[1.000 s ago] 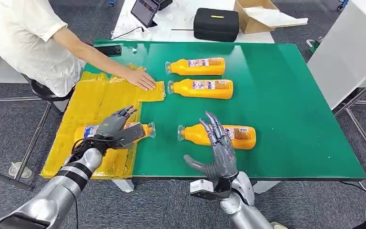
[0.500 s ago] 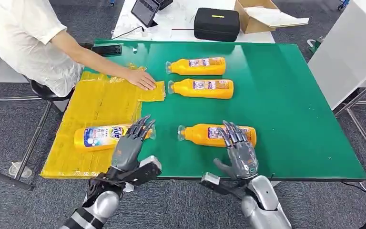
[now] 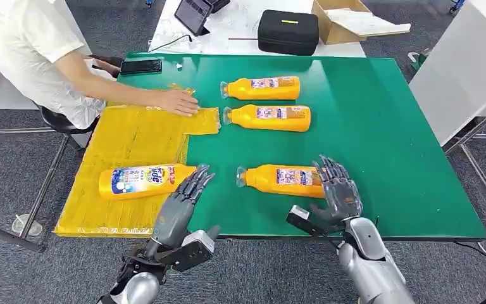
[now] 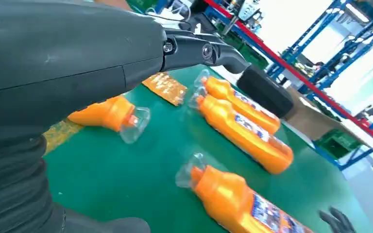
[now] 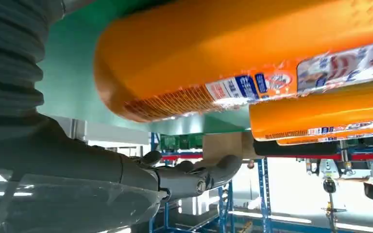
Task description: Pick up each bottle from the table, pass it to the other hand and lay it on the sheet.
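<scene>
Both hands are close to the near edge of the green tabletop [image 3: 386, 126]. The left robot hand [image 3: 180, 206] is open and empty; just beyond its fingertips, one orange plastic bottle [image 3: 142, 181] lies on the yellow plastic sheet [image 3: 133, 136]. The right robot hand [image 3: 336, 193], fingers spread, rests at the base of a second bottle [image 3: 278, 178]. Two more bottles [image 3: 267, 117] [image 3: 261, 88] lie farther off: four altogether. A person's hand [image 3: 178, 101] presses the sheet's far corner.

The label of the bottle [image 3: 140, 181] on the yellow sheet [image 3: 133, 136] reads roughly "Tide"; other labels are illegible.
</scene>
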